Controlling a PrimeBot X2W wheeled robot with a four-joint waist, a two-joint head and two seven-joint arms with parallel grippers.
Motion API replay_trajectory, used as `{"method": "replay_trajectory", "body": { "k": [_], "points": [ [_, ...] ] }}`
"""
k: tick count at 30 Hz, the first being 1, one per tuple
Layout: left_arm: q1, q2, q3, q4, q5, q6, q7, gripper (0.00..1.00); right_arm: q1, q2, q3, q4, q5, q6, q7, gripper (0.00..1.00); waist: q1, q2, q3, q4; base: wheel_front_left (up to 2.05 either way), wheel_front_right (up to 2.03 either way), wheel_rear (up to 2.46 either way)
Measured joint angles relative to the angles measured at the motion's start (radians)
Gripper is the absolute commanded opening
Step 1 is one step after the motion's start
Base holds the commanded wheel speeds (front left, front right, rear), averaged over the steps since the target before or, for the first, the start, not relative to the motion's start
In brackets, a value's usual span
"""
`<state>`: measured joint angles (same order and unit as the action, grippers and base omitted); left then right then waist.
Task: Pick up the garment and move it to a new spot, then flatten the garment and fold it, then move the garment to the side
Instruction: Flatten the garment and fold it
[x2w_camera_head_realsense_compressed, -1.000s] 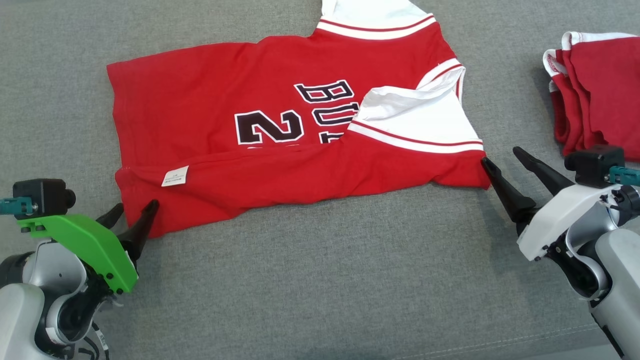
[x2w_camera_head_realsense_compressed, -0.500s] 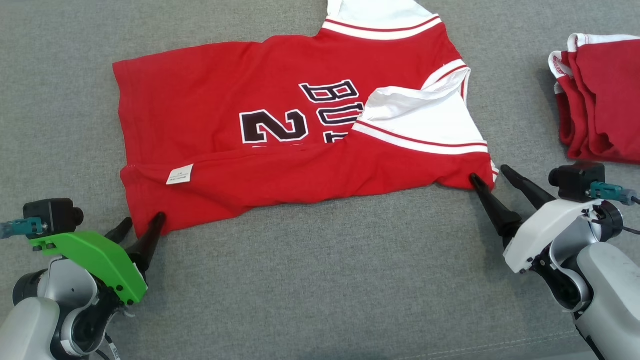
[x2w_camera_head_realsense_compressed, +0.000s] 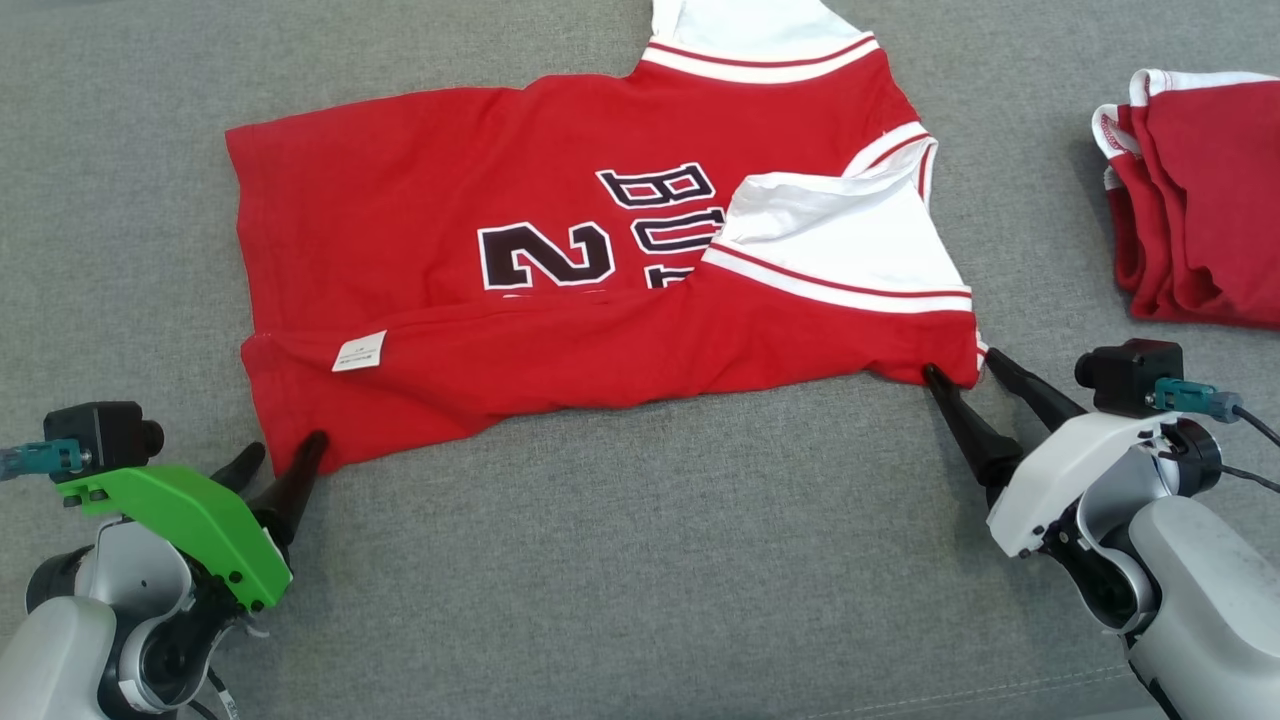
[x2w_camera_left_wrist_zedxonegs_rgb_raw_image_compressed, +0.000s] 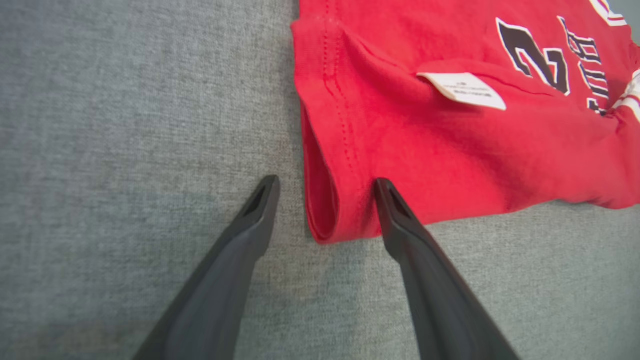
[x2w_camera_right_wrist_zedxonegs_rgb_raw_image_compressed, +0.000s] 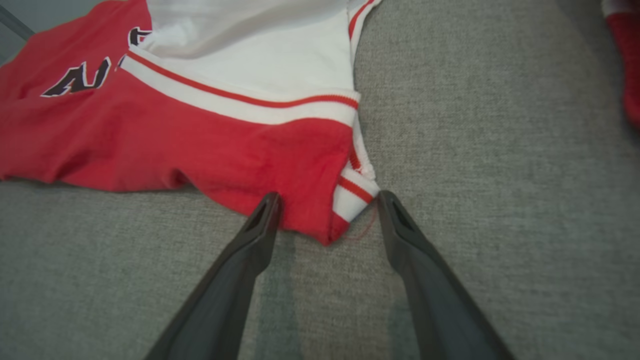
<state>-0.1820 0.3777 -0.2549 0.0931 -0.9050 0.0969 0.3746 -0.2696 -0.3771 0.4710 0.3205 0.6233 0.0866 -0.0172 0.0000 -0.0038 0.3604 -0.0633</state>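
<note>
The garment (x2w_camera_head_realsense_compressed: 560, 260) is a red jersey with white sleeves and dark lettering, lying partly folded on the grey cloth surface, its near long edge turned over. My left gripper (x2w_camera_head_realsense_compressed: 285, 452) stands open at the jersey's near left hem corner (x2w_camera_left_wrist_zedxonegs_rgb_raw_image_compressed: 332, 220), which lies between its fingers (x2w_camera_left_wrist_zedxonegs_rgb_raw_image_compressed: 400, 215). My right gripper (x2w_camera_head_realsense_compressed: 965, 368) is open at the near right corner (x2w_camera_right_wrist_zedxonegs_rgb_raw_image_compressed: 325, 210), the red and white trim between its fingers (x2w_camera_right_wrist_zedxonegs_rgb_raw_image_compressed: 262, 220). Neither is closed on the cloth.
A pile of folded red and white garments (x2w_camera_head_realsense_compressed: 1200, 200) lies at the right edge of the grey surface (x2w_camera_head_realsense_compressed: 640, 560). A white care label (x2w_camera_head_realsense_compressed: 360, 352) shows on the folded-over edge. The surface's front seam runs near the bottom right.
My right gripper has moved left and nearer, bringing the jersey's right corner between its fingers. The left gripper slid slightly nearer at the hem corner. The camera shifted a little.
</note>
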Motion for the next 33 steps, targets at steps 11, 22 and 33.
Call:
{"method": "replay_trajectory", "body": {
  "k": [11, 22, 33],
  "points": [
    [-0.003, -0.017, 0.002, 0.022, -0.055, -0.022, 0.025, 0.0, -0.016, 0.037, 0.008, 0.04, 0.048, 0.014, -0.001, 0.0, 0.0, 0.0, -0.015, 0.0, 0.0, 0.0, 0.0],
    [-0.002, 0.014, 0.03, 0.024, -0.15, -0.054, 0.12, 0.0, -0.029, -0.009, -0.023, 0.079, 0.11, 0.028, 0.028, 0.0, 0.0, 0.0, -0.059, 0.005, 0.0, 0.0, 0.0],
    [0.074, 0.04, 0.041, -0.052, -0.203, -0.063, 0.182, 0.0, 0.02, -0.063, -0.017, 0.059, 0.165, 0.037, 0.081, 0.0, 0.0, 0.0001, -0.107, 0.0, 0.0, 0.0, 0.0]
  ]
}}
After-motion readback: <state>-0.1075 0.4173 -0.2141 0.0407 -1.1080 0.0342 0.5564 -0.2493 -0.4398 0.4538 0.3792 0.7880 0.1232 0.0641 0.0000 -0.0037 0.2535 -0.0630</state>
